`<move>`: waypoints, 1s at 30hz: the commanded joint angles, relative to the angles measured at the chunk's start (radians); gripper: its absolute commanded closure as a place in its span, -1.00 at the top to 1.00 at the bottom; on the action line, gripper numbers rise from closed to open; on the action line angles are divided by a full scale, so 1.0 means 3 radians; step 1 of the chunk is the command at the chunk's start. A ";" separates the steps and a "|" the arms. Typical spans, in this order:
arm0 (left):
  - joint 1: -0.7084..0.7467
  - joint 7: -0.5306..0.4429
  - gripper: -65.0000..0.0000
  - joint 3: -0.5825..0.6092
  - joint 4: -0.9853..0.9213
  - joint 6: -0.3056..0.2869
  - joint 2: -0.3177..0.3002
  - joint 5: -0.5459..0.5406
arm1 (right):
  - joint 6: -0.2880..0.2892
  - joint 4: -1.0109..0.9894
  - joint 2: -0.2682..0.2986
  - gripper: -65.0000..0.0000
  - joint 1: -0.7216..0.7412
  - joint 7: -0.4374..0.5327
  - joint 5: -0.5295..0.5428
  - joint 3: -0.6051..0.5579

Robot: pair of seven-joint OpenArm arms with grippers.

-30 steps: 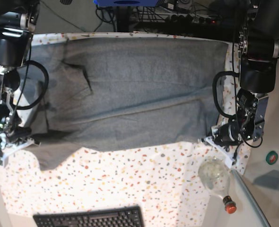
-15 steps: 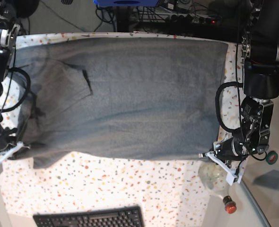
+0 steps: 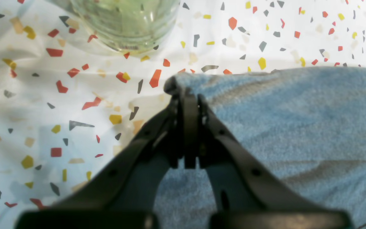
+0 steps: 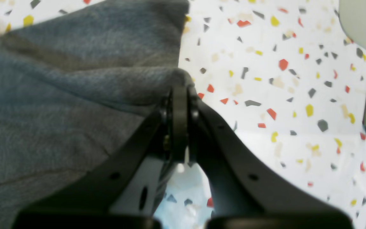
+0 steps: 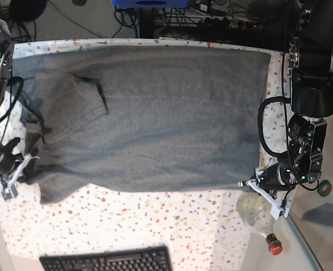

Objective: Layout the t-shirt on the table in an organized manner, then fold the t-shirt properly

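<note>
Grey tee stretched flat
I have both tools, left (image 3: pixel 186 95) and right (image 4: pixel 179 92), clamped on the heather-grey knit t-shirt's (image 5: pixel 155 113) lower corners over the speckled white tabletop (image 5: pixel 155 226).

The heather-grey knit t-shirt (image 5: pixel 155 113) looks soft, matt and faintly fuzzy. The white cloth table cover (image 5: pixel 155 226), flecked red, yellow and grey, looks smooth. The clear glass bottle (image 3: pixel 125 22) shines. Both matt black plastic grippers, left (image 3: pixel 187 95) and right (image 4: pixel 179 92), look hard and smooth.

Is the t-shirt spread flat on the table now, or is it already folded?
Mostly spread: the t-shirt lies wide across the table, one sleeve tucked over it.
</note>
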 commanded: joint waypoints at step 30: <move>-0.0068 -0.0009 -1.00 -0.0012 0.0038 -0.0013 -0.0056 -0.0024 | -0.0961 0.1897 -0.0595 -0.02 -0.0434 -0.1529 0.0009 0.0045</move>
